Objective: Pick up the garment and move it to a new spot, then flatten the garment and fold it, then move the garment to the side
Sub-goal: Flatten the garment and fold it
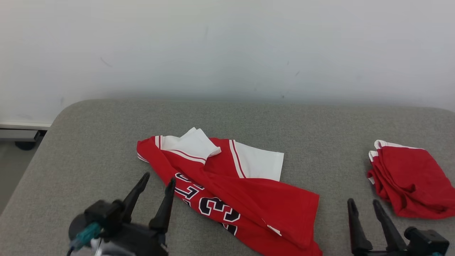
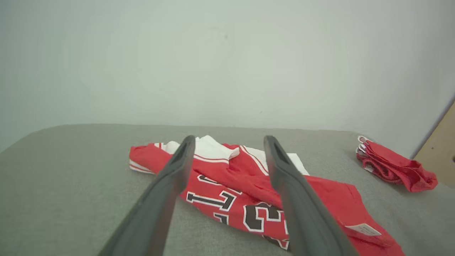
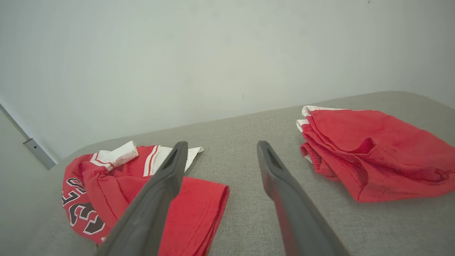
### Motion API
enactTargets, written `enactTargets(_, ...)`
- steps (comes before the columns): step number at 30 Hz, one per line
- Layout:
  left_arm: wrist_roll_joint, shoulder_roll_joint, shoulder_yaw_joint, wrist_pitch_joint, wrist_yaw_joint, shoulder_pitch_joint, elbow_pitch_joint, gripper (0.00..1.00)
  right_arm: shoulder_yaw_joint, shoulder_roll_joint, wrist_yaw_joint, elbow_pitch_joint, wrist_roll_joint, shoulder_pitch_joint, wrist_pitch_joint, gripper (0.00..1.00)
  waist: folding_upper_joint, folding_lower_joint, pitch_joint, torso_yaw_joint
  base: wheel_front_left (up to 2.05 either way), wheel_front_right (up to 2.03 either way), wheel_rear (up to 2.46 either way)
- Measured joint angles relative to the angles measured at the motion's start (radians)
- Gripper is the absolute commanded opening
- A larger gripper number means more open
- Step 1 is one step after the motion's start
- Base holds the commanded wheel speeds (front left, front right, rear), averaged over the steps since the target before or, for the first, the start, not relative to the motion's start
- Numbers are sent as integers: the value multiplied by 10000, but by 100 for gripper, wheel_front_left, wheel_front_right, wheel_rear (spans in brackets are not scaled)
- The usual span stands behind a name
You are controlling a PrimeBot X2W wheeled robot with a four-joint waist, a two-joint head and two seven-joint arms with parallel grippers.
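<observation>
Plainly, red jersey (image 1: 256,193) bears 23; tag (image 2: 362,229) illegible

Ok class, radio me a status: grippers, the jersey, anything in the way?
Left gripper open, right gripper open, both empty. Jersey crumpled on table, untouched. Other red garment apart, far right.

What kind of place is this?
Probably a lab or test room: a grey padded table against a plain white wall, holding a red jersey and a second red garment.
</observation>
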Motion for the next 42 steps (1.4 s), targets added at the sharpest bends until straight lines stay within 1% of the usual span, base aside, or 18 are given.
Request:
enactTargets(1, 121, -35, -140, 92, -119, -361, 19, 100, 144, -15, 61, -15, -4, -81, 123, 100, 0, 0, -1, -8, 0, 0, 0)
enactTargets(2, 280, -123, -272, 198, -138, -758, 77, 100, 291, -42, 121, -56, -23, -129, 240, 100, 0, 0, 1, -15, 0, 0, 0)
enactTargets(5, 617, -587, -675, 761, -259, -2008, 616, 100, 961, -295, 366, -65, -336, -166, 802, 100, 0, 0, 26, -36, 0, 0, 0)
enactTargets(8, 711, -1034, -821, 1392, -242, -3088, 1421, 100, 1684, -477, 533, -65, -838, -393, 1411, 100, 0, 0, 88, -88, 0, 0, 0)
enactTargets(10, 943, -1158, -924, 1858, -211, -3762, 2069, 100, 2119, -568, 625, -58, -1154, -617, 1852, 100, 1, 0, 139, -158, 0, 0, 0)
enactTargets(14, 1252, -1367, -1206, 2874, -211, -4949, 3436, 100, 2842, -727, 698, -23, -1756, -901, 2715, 100, 1, 0, 287, -339, 0, 0, 0)
enactTargets(16, 1319, -1480, -1333, 3306, -230, -5339, 3988, 100, 3185, -721, 782, -23, -1958, -1025, 3127, 100, 1, 1, 376, -448, 0, 0, 0)
enactTargets(17, 1381, -1517, -1438, 3538, -307, -5501, 4236, 100, 3352, -713, 786, -27, -2088, -1090, 3321, 100, 1, 0, 430, -505, 0, 0, 0)
enactTargets(19, 1524, -1666, -1567, 3958, -314, -5768, 4686, 100, 3591, -709, 786, -38, -2343, -1200, 3674, 100, 1, 0, 553, -616, 0, 0, 0)
enactTargets(22, 1597, -1875, -1622, 4608, -391, -6450, 5513, 100, 4117, -683, 876, -6, -2828, -1765, 4347, 100, 1, 1, 842, -861, 0, 0, 0)
enactTargets(27, 1661, -1988, -1563, 5195, -407, -7313, 6228, 100, 4360, -571, 857, -35, -3267, -2293, 5003, 100, 1, 1, 1256, -1178, 0, 0, 0)
enactTargets(30, 1655, -2144, -1569, 5405, -487, -7478, 6546, 100, 4381, -571, 771, -96, -3501, -2437, 5329, 100, 1, 1, 1528, -1366, 0, 0, 0)
enactTargets(34, 1632, -2309, -1570, 5611, -476, -7640, 7012, 100, 4489, -594, 773, -207, -3618, -2590, 5651, 100, 1, 2, 1907, -1594, 0, 0, 0)
enactTargets(38, 1672, -2272, -1540, 5823, -232, -7925, 7497, 100, 4587, -616, 782, -341, -3718, -2746, 5868, 100, 2, 2, 2286, -1791, 0, 0, 0)
enactTargets(42, 1768, -2228, -1515, 5958, -115, -8232, 8000, 100, 4732, -602, 848, -453, -3910, -3048, 5985, 100, 2, 2, 2636, -1955, 0, 0, 0)
